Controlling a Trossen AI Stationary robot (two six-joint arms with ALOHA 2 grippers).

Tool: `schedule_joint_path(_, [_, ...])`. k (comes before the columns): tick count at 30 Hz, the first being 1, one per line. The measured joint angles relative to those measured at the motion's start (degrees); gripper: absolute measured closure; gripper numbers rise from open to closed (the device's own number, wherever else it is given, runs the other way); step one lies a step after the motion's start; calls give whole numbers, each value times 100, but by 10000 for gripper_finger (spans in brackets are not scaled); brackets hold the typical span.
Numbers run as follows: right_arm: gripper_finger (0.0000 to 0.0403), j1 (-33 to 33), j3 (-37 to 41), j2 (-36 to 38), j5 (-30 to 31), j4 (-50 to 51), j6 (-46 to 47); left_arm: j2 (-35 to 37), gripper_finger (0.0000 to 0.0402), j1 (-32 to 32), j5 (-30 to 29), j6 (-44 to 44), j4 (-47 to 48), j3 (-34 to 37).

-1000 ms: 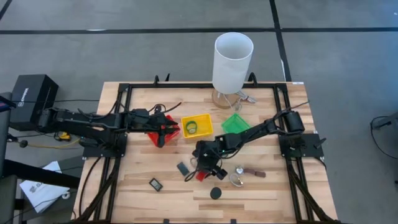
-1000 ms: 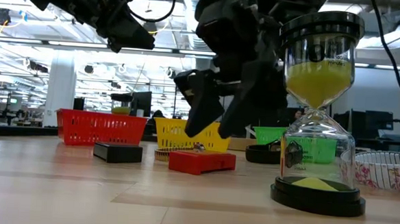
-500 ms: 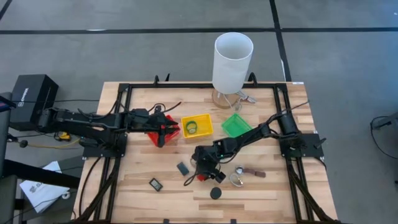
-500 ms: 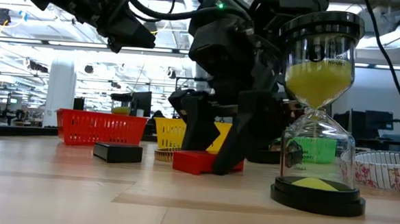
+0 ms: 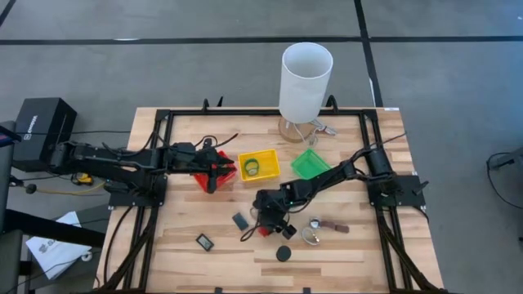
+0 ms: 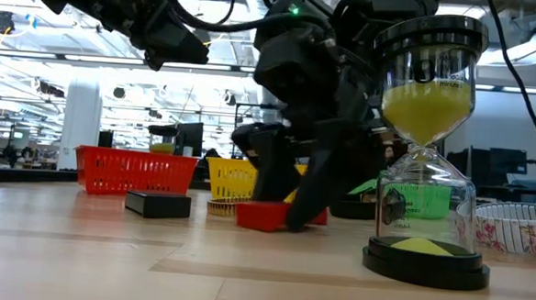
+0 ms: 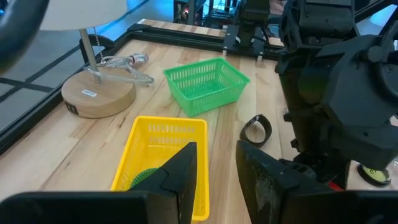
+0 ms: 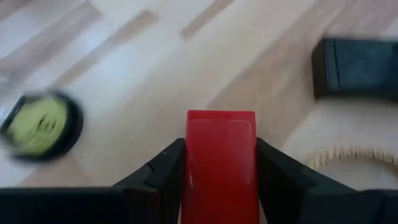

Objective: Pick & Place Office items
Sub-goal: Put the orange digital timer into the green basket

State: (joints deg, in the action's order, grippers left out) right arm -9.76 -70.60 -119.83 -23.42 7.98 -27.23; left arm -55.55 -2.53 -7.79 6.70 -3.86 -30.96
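Over the red basket, left gripper hangs, fingers slightly parted, holding nothing. Mid-table: right gripper clamps red block resting on the wood. Right wrist view shows its long axis running forward between the fingers; high view mostly hides it.

Small dark lettering is seen on the hourglass, near its upper bulb, but cannot be read. A white logo on the black box is likewise illegible.
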Motion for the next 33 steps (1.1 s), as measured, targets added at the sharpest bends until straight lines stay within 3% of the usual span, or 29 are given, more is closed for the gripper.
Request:
schedule_joint_path(4, [230,60,42,366,128,709,-378,0,294,0,-2,2,-13,0])
schedule_joint_path(12, [259,506,21,1810,561,2278,-322,0,294,0,-17,2,-22,0])
schedule_joint_path(17, [253,900,45,2722,1356,3428,-7,0,294,0,-17,2,-15,2])
schedule_joint_path(21, [237,1305,440,3233,1545,3664,304,0,294,0,-17,2,-15,2])
schedule_joint_path(29, [258,2183,1879,3565,1649,3368,783,0,294,0,-11,2,-13,2])
schedule_joint_path(33, [232,2354,2061,3528,1665,3117,788,0,294,0,9,57,-13,2])
